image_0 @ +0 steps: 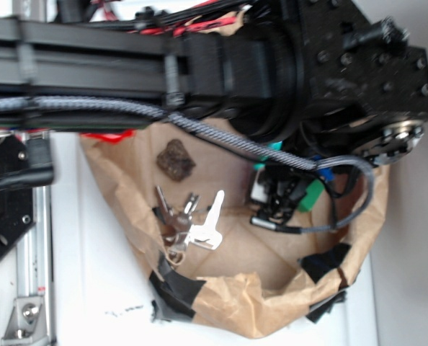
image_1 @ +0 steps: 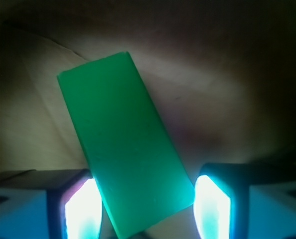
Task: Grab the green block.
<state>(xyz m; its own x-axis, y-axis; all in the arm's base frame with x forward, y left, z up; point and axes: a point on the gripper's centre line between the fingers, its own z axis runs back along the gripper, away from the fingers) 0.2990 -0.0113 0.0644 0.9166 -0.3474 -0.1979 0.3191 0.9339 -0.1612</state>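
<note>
Green block framed between the spread jaws of the gripper, not yet clamped.

The block is seen lying flat on the brown paper near its right edge (mostly hidden under the arm in the exterior view), its long axis slanting away up-left; the near end sits between the fingers, closer to the left one, so a slight twist is judged useful. Keys and stone lie well apart.

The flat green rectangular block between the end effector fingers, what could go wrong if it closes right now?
1. The flat green rectangular block lies skewed between the end effector fingers, so closing may twist it or pinch only a corner.
2. Only its near end sits between the fingers, so a lift could let it tip out.
3. The crumpled brown paper bag walls stand close around the arm, and the grey braided cable could snag on them.
</note>
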